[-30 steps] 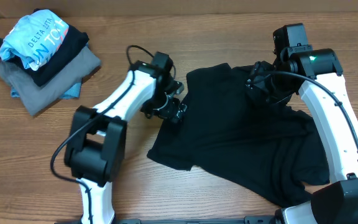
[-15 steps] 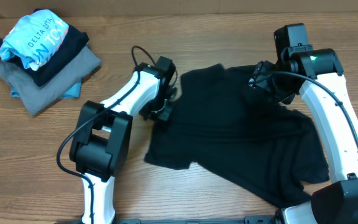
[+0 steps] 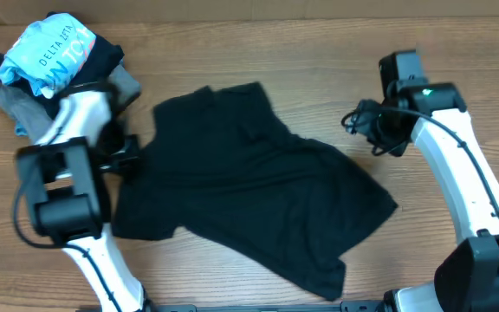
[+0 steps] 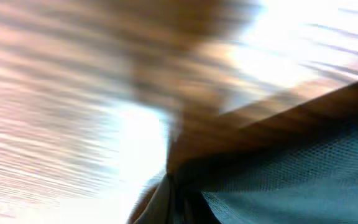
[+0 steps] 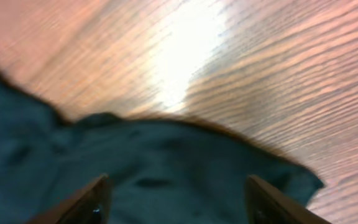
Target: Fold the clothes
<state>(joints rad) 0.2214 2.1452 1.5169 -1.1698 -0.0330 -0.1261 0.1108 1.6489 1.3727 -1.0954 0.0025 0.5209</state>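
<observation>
Though near the black garment (image 3: 249, 199), stacked pile (image 3: 50, 74) partly behind left arm (image 3: 81, 117)

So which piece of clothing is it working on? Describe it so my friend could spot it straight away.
Look at the wooden table from above: the large plain black soft garment lies spread out across its middle. Unlike the light-blue printed shirt and grey folded garment stacked in the top-left corner, it is unfolded and all black.
</observation>
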